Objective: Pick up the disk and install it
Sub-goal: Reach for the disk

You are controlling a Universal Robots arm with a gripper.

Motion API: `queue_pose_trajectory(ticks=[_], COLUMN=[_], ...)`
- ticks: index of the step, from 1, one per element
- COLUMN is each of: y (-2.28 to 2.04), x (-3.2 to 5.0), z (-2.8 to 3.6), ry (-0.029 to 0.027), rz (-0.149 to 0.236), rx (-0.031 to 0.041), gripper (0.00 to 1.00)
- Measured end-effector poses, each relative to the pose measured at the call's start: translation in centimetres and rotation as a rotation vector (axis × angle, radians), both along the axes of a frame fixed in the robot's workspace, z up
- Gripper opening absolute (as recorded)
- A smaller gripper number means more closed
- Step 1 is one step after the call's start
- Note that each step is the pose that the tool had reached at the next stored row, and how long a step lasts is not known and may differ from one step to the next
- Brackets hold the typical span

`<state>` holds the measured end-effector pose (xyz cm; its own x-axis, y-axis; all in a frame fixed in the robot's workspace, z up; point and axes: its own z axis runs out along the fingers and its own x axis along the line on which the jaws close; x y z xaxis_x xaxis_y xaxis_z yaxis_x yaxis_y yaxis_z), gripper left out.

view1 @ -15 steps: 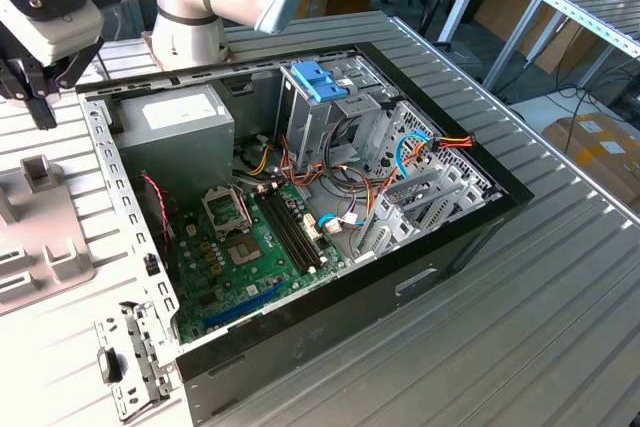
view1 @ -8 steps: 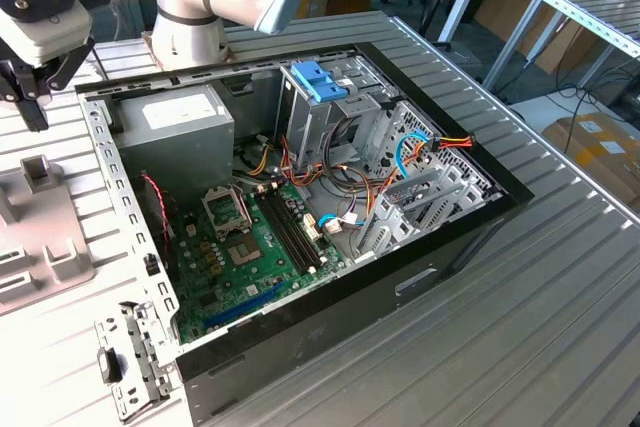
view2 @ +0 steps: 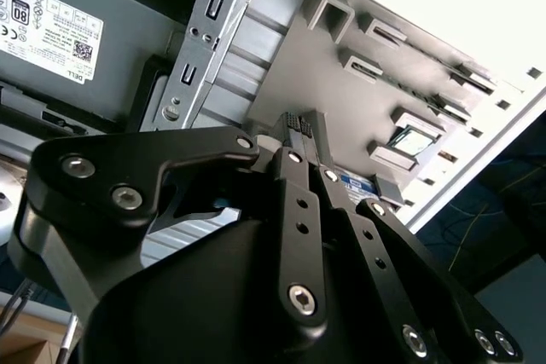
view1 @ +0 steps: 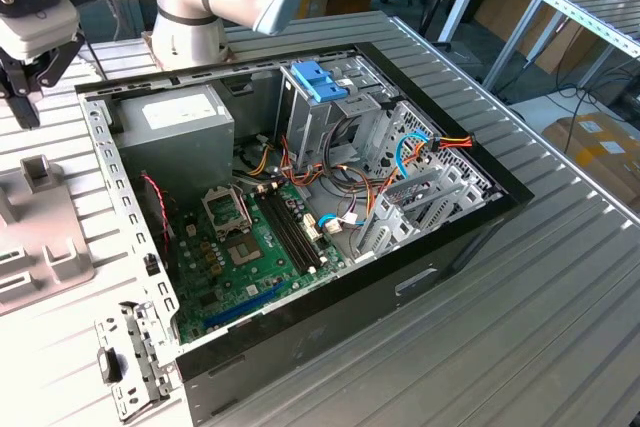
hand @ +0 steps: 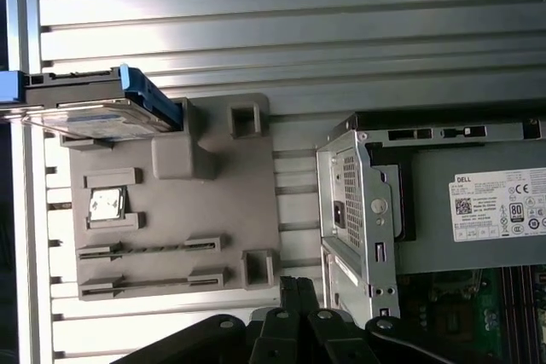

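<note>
We see the gripper (view2: 299,125) hanging over the grey holder (hand: 230,202) beside the open computer case (view1: 400,287), fingers closed together on nothing, while the disk (hand: 102,115) sits against a raised block at the holder's far corner, probably to leave its edges free for grasping.

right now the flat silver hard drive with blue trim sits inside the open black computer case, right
No. In the first wrist view the flat silver hard drive with blue trim rests at the edge of the grey fixture plate, outside the open black computer case.
</note>
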<state>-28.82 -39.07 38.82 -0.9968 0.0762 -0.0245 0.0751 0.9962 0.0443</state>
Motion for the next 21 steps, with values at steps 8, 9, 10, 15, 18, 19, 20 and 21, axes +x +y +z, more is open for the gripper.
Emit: queue_pose_trajectory(ticks=[8, 9, 10, 15, 18, 19, 20, 21], y=[0.67, 0.72, 0.75, 0.76, 0.77, 0.76, 0.76, 0.76], x=[-0.44, -0.49, -0.53, -0.67, -0.73, -0.73, -0.77, -0.80], z=[-0.07, -0.07, -0.07, -0.20, -0.22, -0.23, -0.24, -0.25], ry=[-0.0001, -0.0001, 0.0001, 0.0000, 0.0000, 0.0001, 0.0000, 0.0000], rz=[0.000, 0.000, 0.000, 0.000, 0.000, 0.000, 0.000, 0.000], rx=[0.0001, 0.0001, 0.0000, 0.0000, 0.0000, 0.0000, 0.0000, 0.0001], gripper=[0.11, 0.11, 0.11, 0.11, 0.11, 0.11, 0.11, 0.11])
